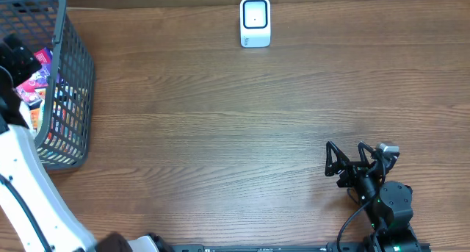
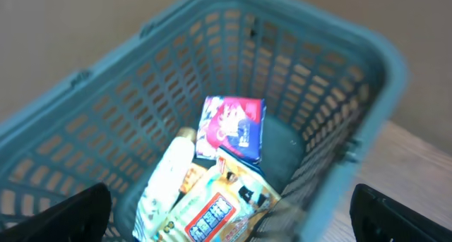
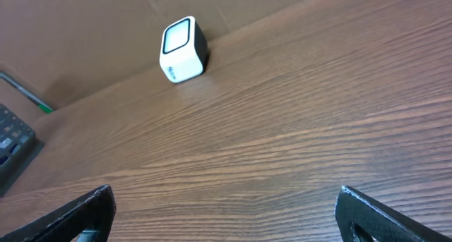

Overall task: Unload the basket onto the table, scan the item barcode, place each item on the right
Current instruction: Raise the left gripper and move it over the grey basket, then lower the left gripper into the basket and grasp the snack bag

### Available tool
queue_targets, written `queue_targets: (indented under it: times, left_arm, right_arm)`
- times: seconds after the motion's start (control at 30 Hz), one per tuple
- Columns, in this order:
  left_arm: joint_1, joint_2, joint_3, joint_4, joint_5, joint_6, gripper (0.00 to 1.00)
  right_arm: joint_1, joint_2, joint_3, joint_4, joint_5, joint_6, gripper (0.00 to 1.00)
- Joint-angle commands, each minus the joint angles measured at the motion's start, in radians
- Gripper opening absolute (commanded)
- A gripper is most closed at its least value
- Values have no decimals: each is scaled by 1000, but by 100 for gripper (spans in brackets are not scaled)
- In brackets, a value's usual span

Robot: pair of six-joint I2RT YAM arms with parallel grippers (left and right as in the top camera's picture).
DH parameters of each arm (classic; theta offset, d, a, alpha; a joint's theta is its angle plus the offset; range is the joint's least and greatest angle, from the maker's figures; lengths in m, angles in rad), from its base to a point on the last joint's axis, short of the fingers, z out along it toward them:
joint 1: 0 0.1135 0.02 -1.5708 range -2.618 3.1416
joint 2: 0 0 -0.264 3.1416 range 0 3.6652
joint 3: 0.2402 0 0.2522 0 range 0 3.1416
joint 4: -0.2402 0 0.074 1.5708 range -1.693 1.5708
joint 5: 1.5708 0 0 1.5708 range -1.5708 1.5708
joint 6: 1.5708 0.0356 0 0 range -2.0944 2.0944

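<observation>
The items lie in a grey-blue plastic basket (image 1: 73, 76) at the table's left edge. The left wrist view shows a blue and red packet (image 2: 232, 127), a yellow packet with a red label (image 2: 219, 212) and a pale packet (image 2: 169, 178) on its floor. My left gripper (image 2: 233, 224) hovers over the basket, open, holding nothing, and from overhead it (image 1: 18, 57) shows dark above the basket's contents. The white barcode scanner (image 1: 255, 22) stands at the table's far middle. My right gripper (image 1: 345, 162) hovers open near the front right, pointed toward the scanner (image 3: 181, 49).
The basket's walls (image 2: 332, 129) rise around the items on all sides. Brown wood table (image 1: 235, 120) stretches between basket, scanner and right arm. A corner of the basket (image 3: 10, 140) shows at the left edge of the right wrist view.
</observation>
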Motion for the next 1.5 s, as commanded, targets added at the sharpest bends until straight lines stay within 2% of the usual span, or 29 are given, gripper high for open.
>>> queue_targets:
  times: [0.0,0.2,0.37,0.47,0.9,1.33,1.37,1.4,1.47]
  left_arm:
    - [72,87,22,7,131,-92,100]
    - [121,225,22,-3,167,-209,100]
    - [121,322,22,-11,158,-216,100]
    - [121,372,22,-17,122,-268,100]
    - [121,581,22,-13,119,-275,100]
    - [94,682,22,6,126,-275,100]
    - [92,683,22,7,126,-275,98]
    - [89,685,22,12,125,-275,72]
    - [88,685,22,15,125,-275,50]
  right_arm:
    - [4,0,-8,8,-16,1,100]
    - [4,0,-8,7,-22,1,100]
    - [5,0,-8,8,-50,1,100]
    - [5,0,-6,7,-63,1,100]
    - [5,0,-6,7,-76,1,100]
    - [5,1,-6,7,-76,1,100]
    - [5,1,-6,7,-75,1,100]
    - [5,2,-6,7,-75,1,100]
    - [5,5,-6,7,-75,1,100]
